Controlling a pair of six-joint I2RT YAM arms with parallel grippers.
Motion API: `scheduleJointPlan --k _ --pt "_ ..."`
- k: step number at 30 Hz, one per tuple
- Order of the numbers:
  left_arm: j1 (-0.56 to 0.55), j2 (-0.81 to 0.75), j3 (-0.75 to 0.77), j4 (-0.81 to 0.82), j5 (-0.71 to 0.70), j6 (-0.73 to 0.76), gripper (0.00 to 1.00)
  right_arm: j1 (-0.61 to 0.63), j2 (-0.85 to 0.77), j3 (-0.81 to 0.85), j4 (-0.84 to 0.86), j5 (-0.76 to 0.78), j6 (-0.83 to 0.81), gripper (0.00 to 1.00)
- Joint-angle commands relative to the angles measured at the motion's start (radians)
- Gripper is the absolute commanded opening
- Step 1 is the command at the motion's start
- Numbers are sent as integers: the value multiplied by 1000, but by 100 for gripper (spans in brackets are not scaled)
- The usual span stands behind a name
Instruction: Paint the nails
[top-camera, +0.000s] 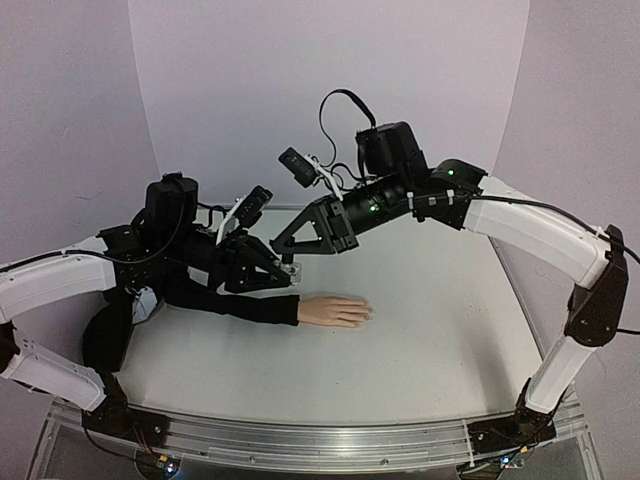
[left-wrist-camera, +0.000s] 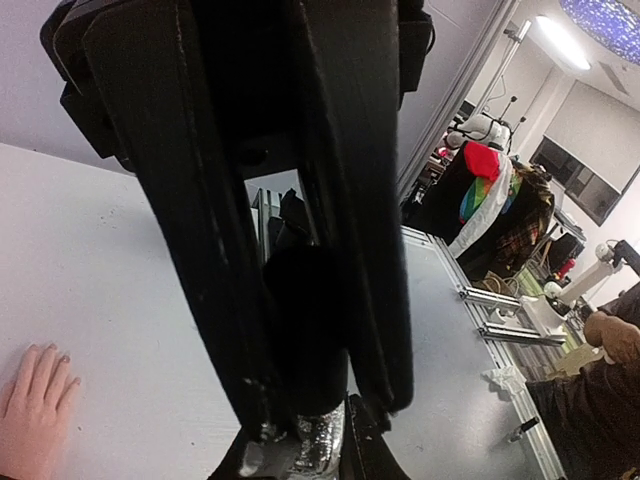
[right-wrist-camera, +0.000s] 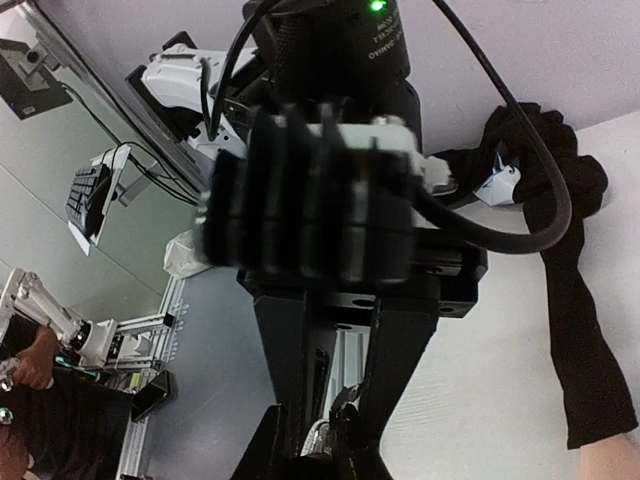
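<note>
The pale mannequin hand (top-camera: 335, 311) lies flat on the table, reaching out of a long black sleeve (top-camera: 230, 300). Its nails (top-camera: 366, 312) are in sight. Both grippers meet above the wrist on a small polish bottle (top-camera: 290, 268). My left gripper (top-camera: 288, 278) is shut on the bottle's silvery body. The silvery bottle body (left-wrist-camera: 322, 447) sticks out past its tips. My right gripper (top-camera: 286, 254) is shut on the dark cap. The hand shows at the lower left of the left wrist view (left-wrist-camera: 30, 410).
The black sleeve ends in a bunched heap (top-camera: 105, 335) at the table's left edge, also in the right wrist view (right-wrist-camera: 560, 190). The white table (top-camera: 430, 330) has a metal rail (top-camera: 330, 440) along its near edge. Purple walls stand behind.
</note>
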Motion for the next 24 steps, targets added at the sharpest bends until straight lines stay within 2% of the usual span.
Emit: scheduleJointPlan --k 1,3,5,8,9,11,12,15,16,18,19,22,24 --pt "5 -13 49 61 -161 -14 0 9 -13 9 26 -15 27 0" --pt "5 -13 56 55 -382 -45 0 17 -36 -45 64 101 55 0" --pt "6 -1 63 30 -639 -60 0 36 -59 -109 102 379 123 0" --pt "6 63 97 -28 -1095 -78 0 133 -48 -89 22 1120 266 0" --pt "6 93 118 -56 -1200 -88 0 160 -30 -73 -12 1265 328 0" --pt "5 163 184 -109 -1276 -80 0 207 11 -26 -58 1421 389 0" --pt "5 182 202 -132 -1259 -74 0 218 33 15 -85 1462 383 0" --pt "4 182 196 -110 -1124 -40 0 219 59 66 -113 1402 328 0" --pt "3 167 173 -85 -1030 -10 0 209 49 73 -110 1321 293 8" --pt "3 127 117 -41 -833 46 0 187 22 77 -109 1140 211 40" --pt "2 103 88 -25 -732 70 0 176 4 75 -109 1066 171 50" --pt "-1 46 24 2 -501 109 0 135 -55 38 -108 807 95 73" --pt "-4 20 -2 23 -393 118 0 100 -86 18 -106 635 65 79"
